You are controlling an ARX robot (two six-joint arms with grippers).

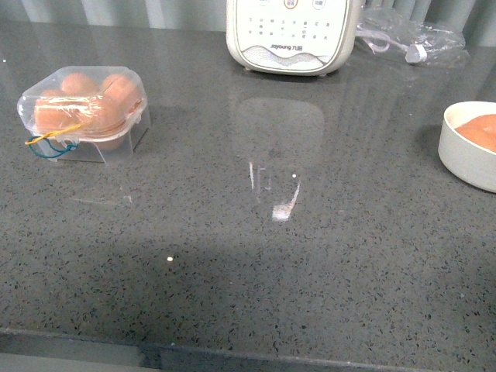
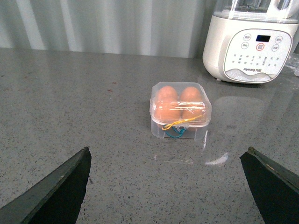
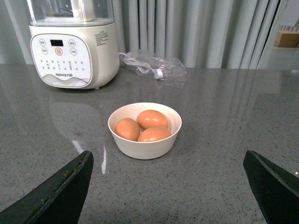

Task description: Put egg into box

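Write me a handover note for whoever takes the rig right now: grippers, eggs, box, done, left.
Left gripper: jaws open, empty, facing the box.
Right gripper: jaws open, empty, facing the bowl.
Box: on the counter, robot's left, lid closed, eggs inside; the exact count is hard to read through the lid.
Bowl: robot's right, holding three eggs.
Done: no egg in hand at the moment.
Left: lid looks shut, so open it if a cup is free, then move an egg over.

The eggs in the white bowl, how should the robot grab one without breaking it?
Come straight down from above: the bowl wall blocks the sides. The top egg sits highest on the other two, lying on its side, so probably pinch it gently across its narrow middle with the right gripper, which hangs open.
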